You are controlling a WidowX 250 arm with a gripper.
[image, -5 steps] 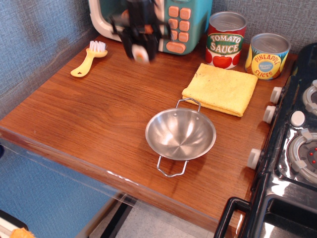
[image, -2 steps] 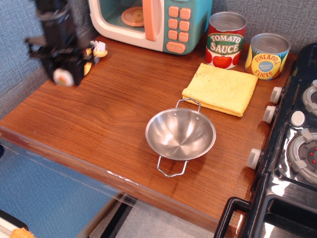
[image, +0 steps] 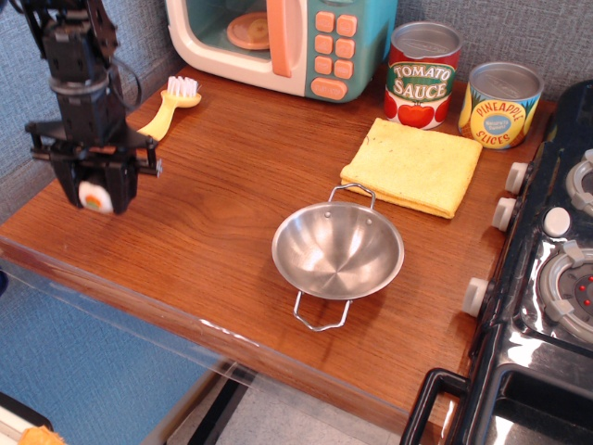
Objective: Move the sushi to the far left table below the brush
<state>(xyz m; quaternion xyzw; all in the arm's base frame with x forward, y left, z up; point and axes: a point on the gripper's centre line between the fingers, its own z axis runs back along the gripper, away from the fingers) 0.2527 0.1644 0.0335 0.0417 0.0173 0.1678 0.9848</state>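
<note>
My gripper [image: 95,197] is at the far left of the brown wooden table [image: 213,213], shut on the sushi [image: 95,197], a small roll with white rice and an orange centre. It hangs just above the tabletop near the left edge. The brush [image: 170,107], with yellow handle and white bristles, lies behind it, partly hidden by the arm.
A steel bowl [image: 337,251] sits mid-table. A folded yellow cloth [image: 413,165], a tomato sauce can [image: 422,73] and a pineapple can [image: 499,104] stand at the back right. A toy microwave [image: 278,42] is at the back. A black toy stove [image: 547,278] is on the right.
My gripper has carried the sushi from in front of the microwave to the far left, and has come forward and down, in front of the brush.
</note>
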